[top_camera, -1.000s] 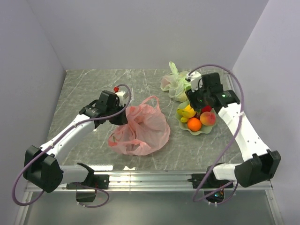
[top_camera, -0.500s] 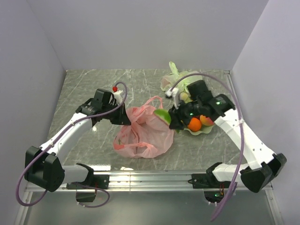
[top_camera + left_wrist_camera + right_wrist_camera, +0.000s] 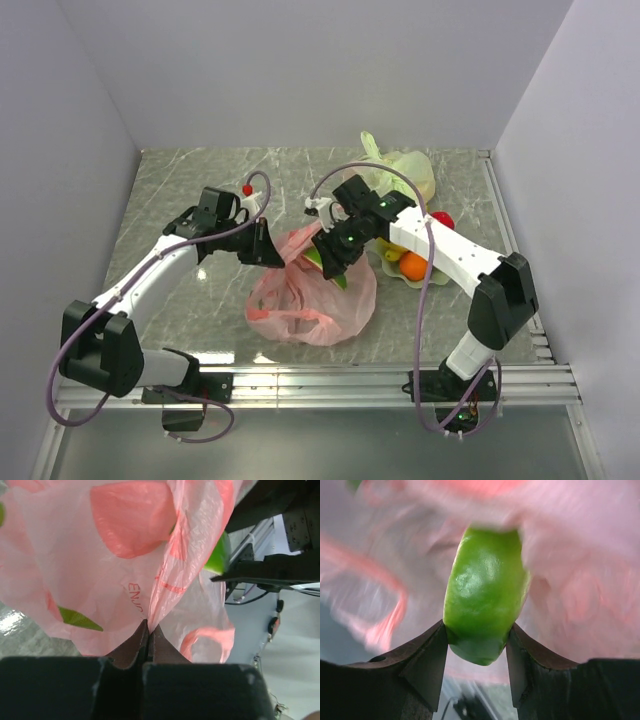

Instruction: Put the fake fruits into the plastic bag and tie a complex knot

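Note:
The pink plastic bag (image 3: 312, 295) lies crumpled mid-table. My left gripper (image 3: 268, 248) is shut on its upper left rim, which it holds lifted. In the left wrist view the fingertips pinch a fold of the bag (image 3: 125, 570). My right gripper (image 3: 326, 262) is over the bag's mouth, shut on the long green fruit (image 3: 314, 258). The right wrist view shows that green fruit (image 3: 485, 595) clamped between both fingers against the pink film (image 3: 580, 595). An orange (image 3: 413, 265), a small red fruit (image 3: 443, 219) and yellow bananas (image 3: 397, 247) stay on the plate (image 3: 392, 276).
A pale green knotted bag (image 3: 405, 170) sits at the back right, behind the plate. The right arm stretches across the plate toward the centre. Walls close in on the left, back and right; a metal rail (image 3: 320, 380) runs along the near edge.
The right arm swung left from the plate, carrying the green fruit to the pink bag's mouth. The left gripper kept its hold on the rim, and the bag shifted slightly right.

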{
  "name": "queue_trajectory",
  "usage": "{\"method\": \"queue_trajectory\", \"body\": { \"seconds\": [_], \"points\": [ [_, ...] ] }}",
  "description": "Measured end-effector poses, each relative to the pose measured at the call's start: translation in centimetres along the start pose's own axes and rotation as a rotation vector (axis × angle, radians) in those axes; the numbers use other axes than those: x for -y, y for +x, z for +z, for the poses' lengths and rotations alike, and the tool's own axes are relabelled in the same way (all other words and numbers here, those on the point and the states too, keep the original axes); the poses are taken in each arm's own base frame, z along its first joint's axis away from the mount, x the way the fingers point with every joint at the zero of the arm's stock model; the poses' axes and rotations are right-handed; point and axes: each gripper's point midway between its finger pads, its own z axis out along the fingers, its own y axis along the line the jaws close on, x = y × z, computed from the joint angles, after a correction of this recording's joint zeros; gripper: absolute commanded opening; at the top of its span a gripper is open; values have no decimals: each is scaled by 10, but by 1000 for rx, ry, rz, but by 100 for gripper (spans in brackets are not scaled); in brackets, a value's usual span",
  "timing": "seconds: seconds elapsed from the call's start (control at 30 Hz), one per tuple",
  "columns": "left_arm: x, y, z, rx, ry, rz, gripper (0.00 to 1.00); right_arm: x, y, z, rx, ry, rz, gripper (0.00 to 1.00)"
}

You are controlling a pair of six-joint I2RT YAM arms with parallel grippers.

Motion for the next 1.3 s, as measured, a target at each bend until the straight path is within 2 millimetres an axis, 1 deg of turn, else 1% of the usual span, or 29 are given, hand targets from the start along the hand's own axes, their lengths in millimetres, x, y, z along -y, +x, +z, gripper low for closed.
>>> {"method": "queue_trajectory", "body": {
  "seconds": [0.03,0.1,0.13,0.17,0.33,0.37,0.43,0.47,0.53,0.57,0.6,0.63,0.7,0.73,0.8,0.87,0.9,1.0,1.1,1.17,1.3],
  "points": [
    [0,-1,1,-1,12,-3,0,3,-5,4,14,27,11,38],
    [0,-1,2,-8,26,-15,1,8,-16,8,62,85,15,66],
    [-1,-2,3,-8,32,-19,0,9,-21,10,88,105,11,90],
    [-2,-2,4,-10,37,-25,1,8,-22,13,105,120,15,92],
    [-9,-3,6,-21,43,-60,1,1,-20,21,127,138,-6,97],
    [-10,-3,6,-22,44,-63,1,-1,-19,21,129,135,-10,97],
    [-12,-4,6,-21,41,-69,0,-4,-19,12,144,131,-24,96],
    [-12,-4,6,-21,40,-70,1,-6,-21,4,163,127,-31,96],
    [-12,-4,5,-20,39,-66,1,-7,-27,-20,224,126,-47,94],
    [-13,-4,5,-20,38,-63,0,-4,-30,-39,273,137,-48,94],
    [-13,-4,5,-20,38,-61,1,1,-32,-55,309,157,-47,95],
    [-13,-4,5,-19,37,-60,1,11,-32,-73,349,190,-42,94],
    [-13,-3,5,-17,36,-58,0,39,-28,-116,421,299,-14,94],
    [-14,-2,5,-18,35,-58,1,55,-23,-132,439,354,7,94],
    [-13,0,4,-16,34,-55,0,93,-7,-164,452,479,64,94],
    [-13,0,3,-14,32,-51,1,131,18,-186,420,593,137,94],
    [-13,0,3,-13,32,-49,0,148,33,-191,385,632,179,94],
    [-14,0,3,-13,31,-49,1,187,67,-200,290,707,290,96],
    [-14,0,3,-13,30,-49,1,220,97,-202,206,761,376,97],
    [-14,0,3,-13,29,-49,1,233,108,-199,162,777,402,97],
    [-14,0,3,-13,27,-47,1,247,116,-183,105,757,420,98]
  ]
}}
